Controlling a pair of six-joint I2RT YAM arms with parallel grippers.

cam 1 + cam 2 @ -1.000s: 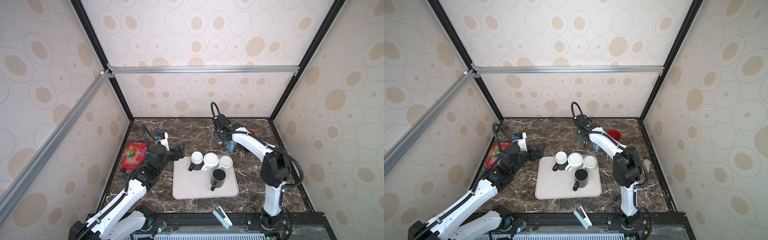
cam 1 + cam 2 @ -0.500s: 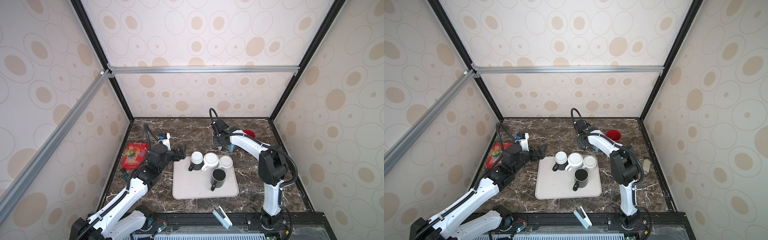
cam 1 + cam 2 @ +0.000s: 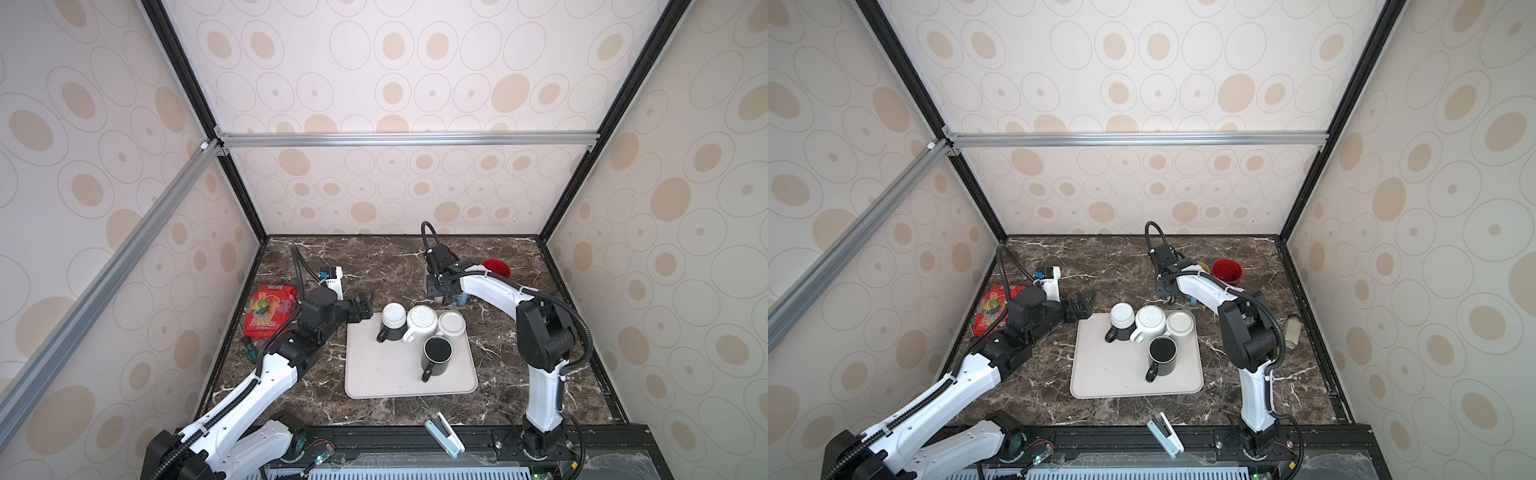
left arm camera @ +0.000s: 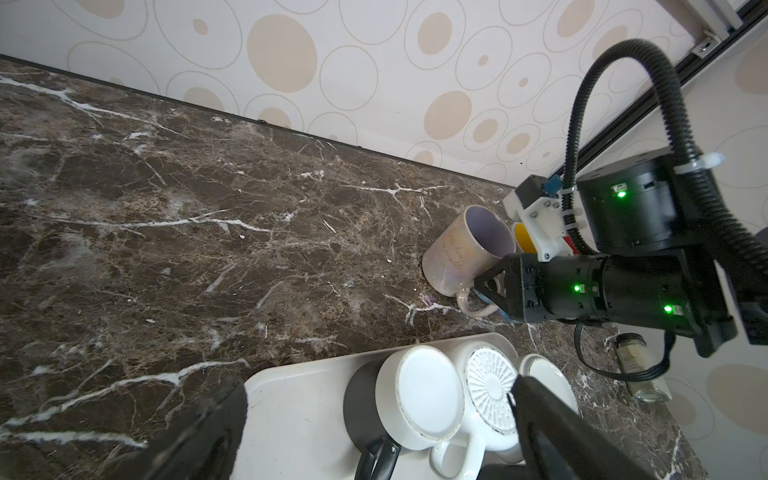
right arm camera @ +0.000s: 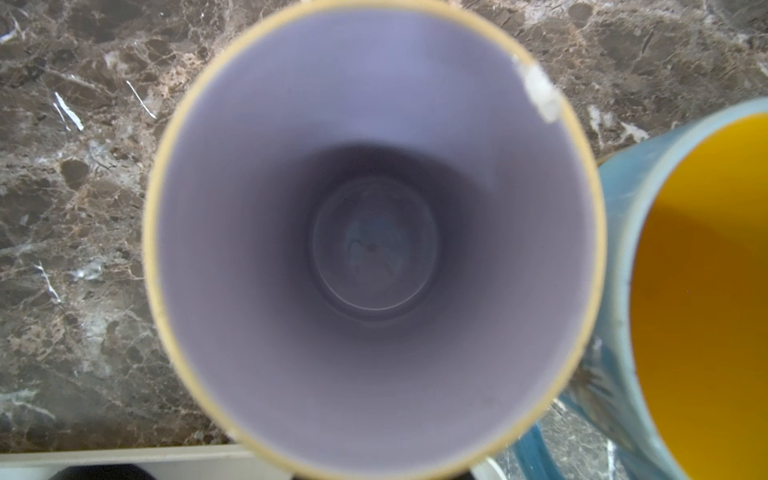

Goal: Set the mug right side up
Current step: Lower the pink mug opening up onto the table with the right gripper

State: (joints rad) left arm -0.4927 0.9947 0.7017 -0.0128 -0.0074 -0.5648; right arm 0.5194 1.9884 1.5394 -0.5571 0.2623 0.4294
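A pearly mug (image 4: 465, 253) with a lilac inside (image 5: 374, 249) stands mouth up on the marble behind the tray (image 3: 386, 374), leaning a little. My right gripper (image 4: 484, 289) is shut on its handle; in both top views the gripper (image 3: 442, 296) covers most of the mug. My left gripper (image 4: 374, 432) is open and holds nothing. It hovers at the tray's back left corner (image 3: 365, 307), facing an upside-down black mug with a white base (image 3: 392, 320). Two white mugs (image 3: 420, 322) (image 3: 451, 324) also stand upside down on the tray. A black mug (image 3: 436, 353) stands upright.
A blue mug with a yellow inside (image 5: 706, 291) stands touching distance from the held mug. Behind it sits a red bowl (image 3: 496, 268). A red snack packet (image 3: 270, 311) lies at the left wall, a small jar (image 3: 1292, 330) at the right, a stapler (image 3: 444, 434) at the front edge.
The right gripper has come down with the mug in its grip. The left gripper has stayed about where it was, still open.
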